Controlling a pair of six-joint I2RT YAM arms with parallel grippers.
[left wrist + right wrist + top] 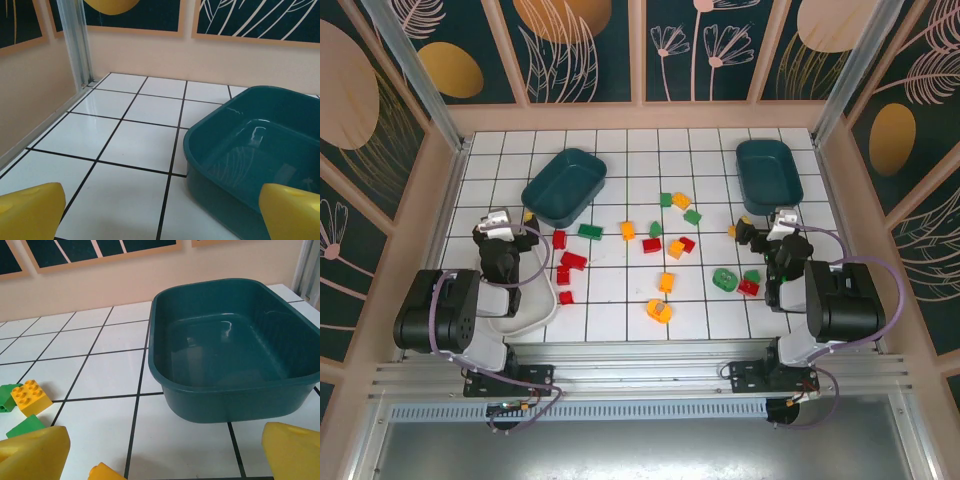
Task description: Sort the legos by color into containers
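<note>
Red, green and yellow-orange legos lie scattered over the middle tiles, among them a red brick (pixel 573 260), an orange ring (pixel 659 311) and a rounded green piece (pixel 725 279). One dark teal container (pixel 565 186) (pixel 250 150) stands at the back left, another (pixel 769 172) (pixel 230 350) at the back right. A white container (pixel 552 300) lies partly hidden under the left arm. My left gripper (pixel 505 225) (pixel 160 220) is open over bare tile beside the left tub. My right gripper (pixel 765 230) (pixel 165 455) is open in front of the right tub, a yellow lego (pixel 105 472) just below it.
A yellow brick (pixel 31 396) and green bricks (pixel 25 426) lie left of the right gripper. Peach walls and a metal post (pixel 75 45) bound the tiled floor. Bare tiles stretch between the left tub and the left wall.
</note>
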